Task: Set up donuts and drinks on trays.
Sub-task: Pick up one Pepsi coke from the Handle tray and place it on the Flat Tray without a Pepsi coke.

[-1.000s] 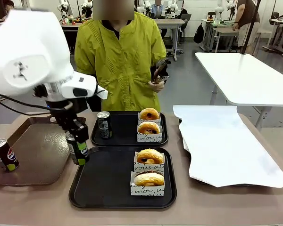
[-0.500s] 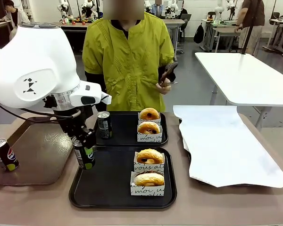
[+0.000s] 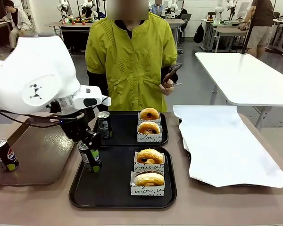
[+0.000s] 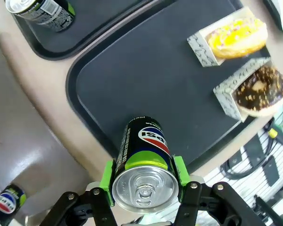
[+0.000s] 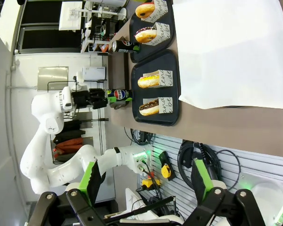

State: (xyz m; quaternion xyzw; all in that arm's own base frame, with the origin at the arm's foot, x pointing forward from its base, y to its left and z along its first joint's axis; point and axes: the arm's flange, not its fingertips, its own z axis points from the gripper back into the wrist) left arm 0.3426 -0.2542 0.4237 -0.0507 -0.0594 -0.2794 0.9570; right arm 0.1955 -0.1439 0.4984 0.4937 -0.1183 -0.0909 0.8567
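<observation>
One soda can (image 3: 90, 156) clamped near its top by left gripper (image 3: 91, 149), at 9 o'clock over near tray (image 3: 108, 188); looks rigid, slick, dentable; right gripper (image 5: 146, 188) apart

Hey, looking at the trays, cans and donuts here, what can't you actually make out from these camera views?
- Front view: whether the slim dark soda can in the left gripper touches the near matte black tray; the angle hides its base.
- Left wrist view: the chocolate-iced donut's white paper box print is too small to read.
- Front view: the dark utensil in the person's hand is too small to identify.
- Front view: the white paper sheet hides what it covers.
</observation>
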